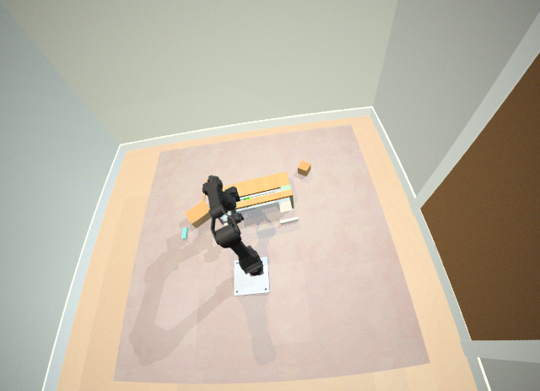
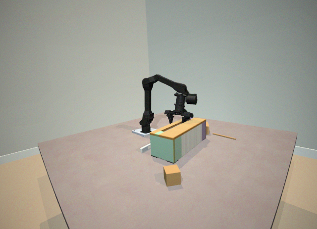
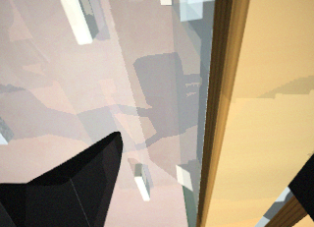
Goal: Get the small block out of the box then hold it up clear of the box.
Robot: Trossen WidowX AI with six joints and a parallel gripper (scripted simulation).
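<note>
The box [image 1: 261,185] [image 2: 163,147] [image 3: 270,55] stands upright with an orange top, a long slot along it, a clear front, a green end and a purple end. A small bright green block [image 1: 246,198] shows through the slot, partway along the box; it is not visible in the wrist view. My gripper [image 2: 177,122] [image 3: 184,131] is open and empty, pointing down low over the box near its purple end. One finger is on the front side of the box, the other at the slot; whether its tip is inside the slot is hard to tell.
A white bar [image 1: 288,219] [image 2: 145,147] lies in front of the green end. An orange cube [image 1: 304,168] [image 2: 172,175] lies beyond that end. A larger orange block [image 1: 197,213] and a turquoise piece [image 1: 184,232] lie by the other end. A thin orange stick [image 2: 224,136] lies behind.
</note>
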